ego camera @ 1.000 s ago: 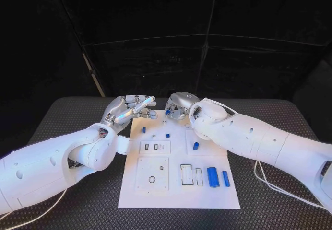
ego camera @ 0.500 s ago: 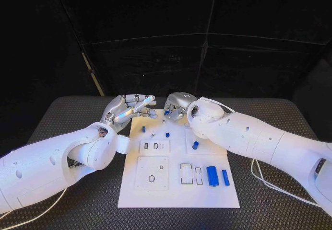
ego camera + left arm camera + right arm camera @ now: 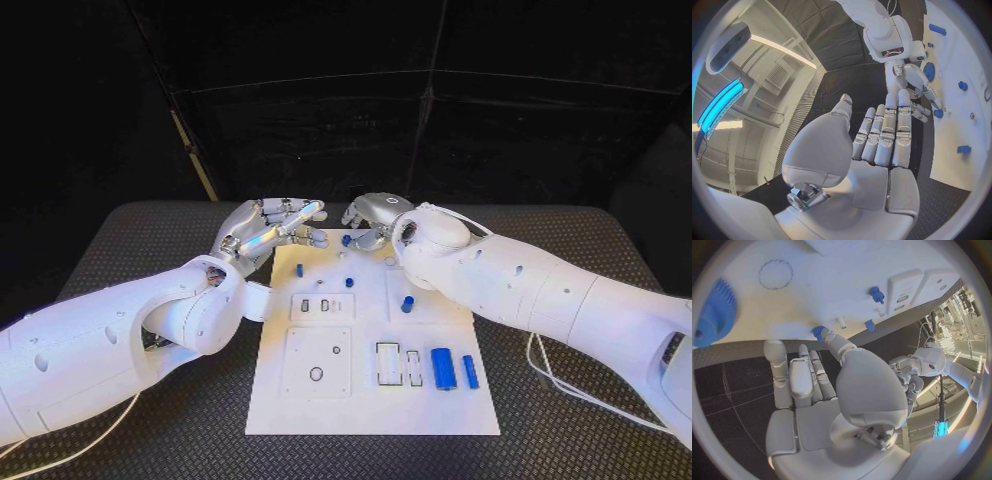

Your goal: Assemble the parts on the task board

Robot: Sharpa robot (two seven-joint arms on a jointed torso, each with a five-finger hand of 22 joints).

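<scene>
Left hand: the silver left hand [image 3: 271, 228] hovers at the far left corner of the flat white plastic task board [image 3: 289, 400], fingers straight and apart, holding nothing.
Right hand: the silver right hand [image 3: 372, 220], at the far edge, is releasing a small blue peg [image 3: 819, 332].
Next: the peg's tip touches the board; the right hand is nearer.

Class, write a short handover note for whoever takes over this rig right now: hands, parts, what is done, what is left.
Left hand: open, raised off the board's far left corner, holding nothing.
Right hand: at the far edge of the task board, a fingertip touching a small blue part; it is releasing it.
Parts: two long blue pieces lie near right; small blue pieces sit mid-board.
Left: several slots look empty; assembly is unfinished.
</scene>
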